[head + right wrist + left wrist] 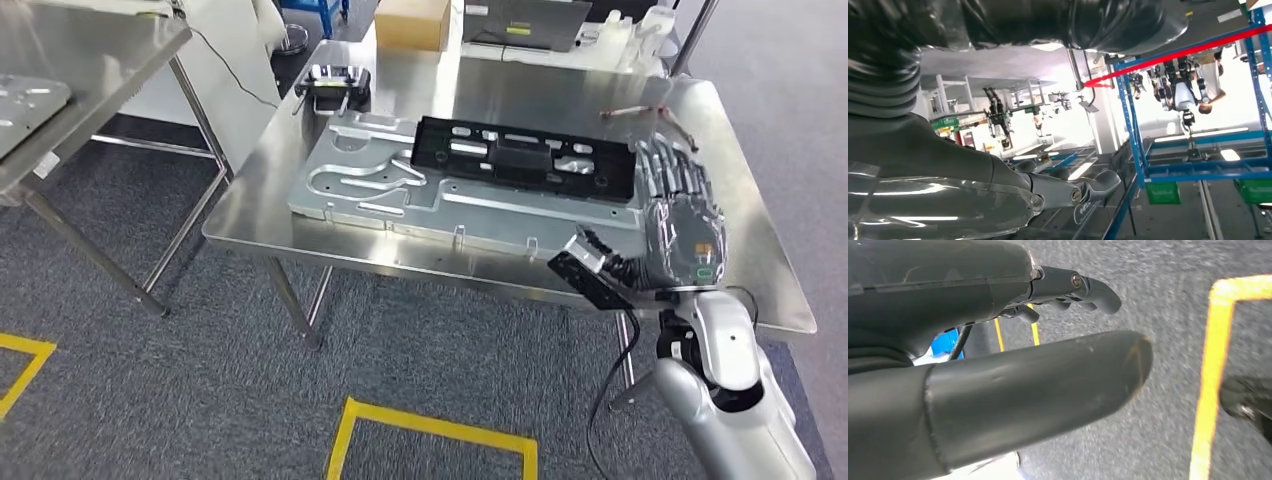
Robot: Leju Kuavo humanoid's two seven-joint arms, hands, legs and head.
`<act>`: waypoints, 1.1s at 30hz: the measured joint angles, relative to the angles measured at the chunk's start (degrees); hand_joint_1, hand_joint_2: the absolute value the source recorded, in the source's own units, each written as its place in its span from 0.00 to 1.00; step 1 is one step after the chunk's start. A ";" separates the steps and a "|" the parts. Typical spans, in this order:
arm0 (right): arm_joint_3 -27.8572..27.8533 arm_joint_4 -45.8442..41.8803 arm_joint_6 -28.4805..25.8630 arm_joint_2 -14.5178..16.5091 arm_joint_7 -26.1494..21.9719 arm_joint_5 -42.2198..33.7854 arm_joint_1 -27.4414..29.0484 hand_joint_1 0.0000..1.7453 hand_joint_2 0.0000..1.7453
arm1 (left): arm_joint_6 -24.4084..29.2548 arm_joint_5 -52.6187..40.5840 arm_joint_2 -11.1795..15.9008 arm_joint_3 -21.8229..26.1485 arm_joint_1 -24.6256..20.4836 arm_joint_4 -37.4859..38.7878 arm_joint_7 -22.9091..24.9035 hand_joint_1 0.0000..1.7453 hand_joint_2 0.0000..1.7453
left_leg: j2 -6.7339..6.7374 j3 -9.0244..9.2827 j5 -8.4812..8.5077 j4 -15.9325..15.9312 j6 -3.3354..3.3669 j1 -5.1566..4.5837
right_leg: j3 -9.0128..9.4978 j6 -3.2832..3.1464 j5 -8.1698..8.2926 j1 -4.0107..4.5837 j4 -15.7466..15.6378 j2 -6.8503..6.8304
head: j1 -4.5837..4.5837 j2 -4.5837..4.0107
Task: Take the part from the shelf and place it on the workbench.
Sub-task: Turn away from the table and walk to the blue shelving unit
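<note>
so the workbench (300, 170) is the big steel table taking up most of the head view, and on it there's a large silver plate (400, 185) with cutouts, lying flat. the part (525, 158), a long black plastic frame, sits on top of the far side of that plate, flat, running toward the right end. the right hand (672, 228) is up over the near right corner of the bench, just beside the right end of the part but not touching it as far as i can tell. its fingers (668, 170) are stretched out straight and a bit apart, thumb sticking out to the side, nothing in it. right wrist view backs that up, fingers extended with nothing between them. the left hand (1058, 335) is hanging down over grey carpet with yellow tape lines (1210, 370), thumb and fingers apart and nothing held. behind the bench there's a cardboard box (412, 22) and a laptop (525, 22), and on the bench a small black controller thing (333, 82) near the far left corner. another steel table (90, 60) stands off to the left.
</note>
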 joint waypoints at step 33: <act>-5.75 -0.92 -0.10 -2.37 -0.87 -4.14 6.57 0.00 0.00 | -0.25 -3.03 2.55 -0.91 1.23 0.00 -0.93 0.00 0.00 | 0.18 -1.74 1.18 -0.54 0.76 -0.42 | -1.18 0.47 -6.29 0.14 8.57 0.01 | 0.02 -0.01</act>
